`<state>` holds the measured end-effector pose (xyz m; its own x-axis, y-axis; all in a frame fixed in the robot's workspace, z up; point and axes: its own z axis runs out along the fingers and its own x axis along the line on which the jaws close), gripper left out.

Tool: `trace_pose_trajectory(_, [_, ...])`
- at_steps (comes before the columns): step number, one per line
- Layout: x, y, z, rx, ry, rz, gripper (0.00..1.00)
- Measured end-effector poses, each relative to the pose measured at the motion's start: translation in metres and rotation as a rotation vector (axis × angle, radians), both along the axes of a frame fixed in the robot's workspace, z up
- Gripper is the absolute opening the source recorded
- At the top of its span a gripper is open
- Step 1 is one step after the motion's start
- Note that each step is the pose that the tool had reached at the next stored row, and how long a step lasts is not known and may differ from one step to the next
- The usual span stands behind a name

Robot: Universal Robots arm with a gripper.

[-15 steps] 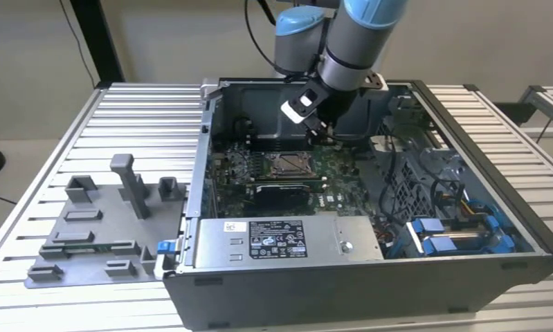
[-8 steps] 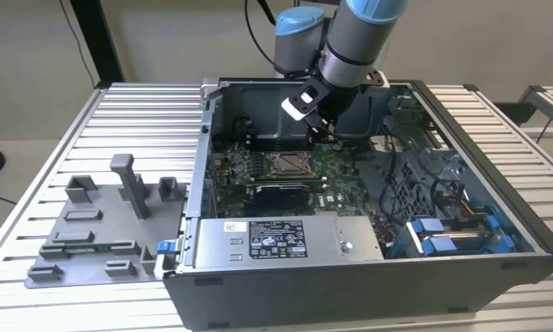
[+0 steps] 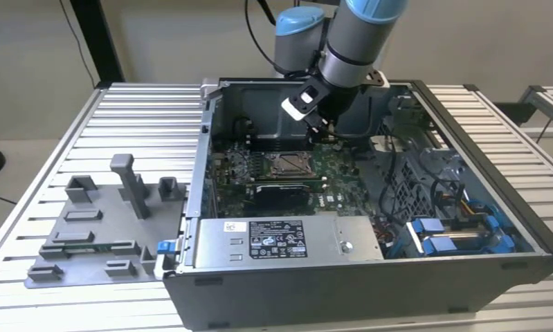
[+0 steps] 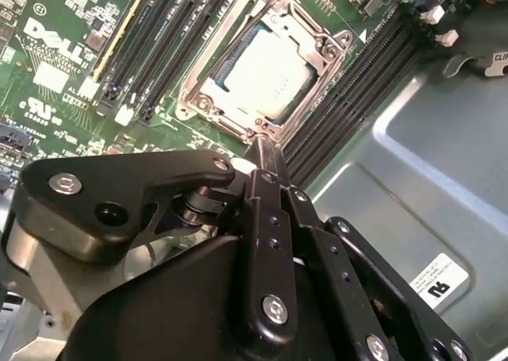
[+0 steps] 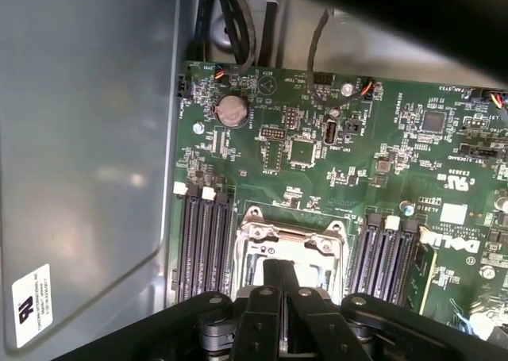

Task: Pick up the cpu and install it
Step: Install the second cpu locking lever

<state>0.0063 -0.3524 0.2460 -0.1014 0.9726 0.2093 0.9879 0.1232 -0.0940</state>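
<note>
Inside the open computer case [image 3: 497, 228] on the bench [image 3: 138, 117], the cpu [image 4: 266, 69] lies flat in the motherboard socket [image 4: 270, 131], silvery top up; being square, it has no clear long axis. The second wrist view shows that pale top plainly. In the first wrist view the gripper [image 5: 279, 278] covers the middle of the socket. Its 2 fingers [image 4: 266, 159] are pressed together, grasping nothing, just beside the socket frame. The exterior view alone shows the grey fixture blocks [image 3: 101, 221] near the bench's left edge.

arm [image 3: 350, 34] is reaching down at a slant from up top, wrist tilted, and the gripper [image 4: 266, 151] has its fingers [image 4: 270, 186] pinched together, holding nothing.
</note>
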Motion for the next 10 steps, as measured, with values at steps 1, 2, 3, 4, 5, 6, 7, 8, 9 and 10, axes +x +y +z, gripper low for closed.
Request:
trace_pose_trajectory(1, [0.0000, 0.0000, 0.0000, -0.0009, 0.0000, 0.000, 0.00])
trace_pose_trajectory(2, [0.0000, 0.0000, 0.0000, -0.0018, 0.0000, 0.000, 0.00])
trace_pose_trajectory(3, [0.0000, 0.0000, 0.0000, -0.0027, 0.0000, 0.000, 0.00])
trace_pose_trajectory(4, [0.0000, 0.0000, 0.0000, -0.0036, 0.0000, 0.000, 0.00])
trace_pose_trajectory(5, [0.0000, 0.0000, 0.0000, -0.0044, 0.0000, 0.000, 0.00])
trace_pose_trajectory(6, [0.0000, 0.0000, 0.0000, -0.0059, 0.0000, 0.000, 0.00])
trace_pose_trajectory(7, [0.0000, 0.0000, 0.0000, -0.0067, 0.0000, 0.000, 0.00])
trace_pose_trajectory(8, [0.0000, 0.0000, 0.0000, -0.0077, 0.0000, 0.000, 0.00])
trace_pose_trajectory(9, [0.0000, 0.0000, 0.0000, -0.0085, 0.0000, 0.000, 0.00])
trace_pose_trajectory(10, [0.0000, 0.0000, 0.0000, -0.0093, 0.0000, 0.000, 0.00])
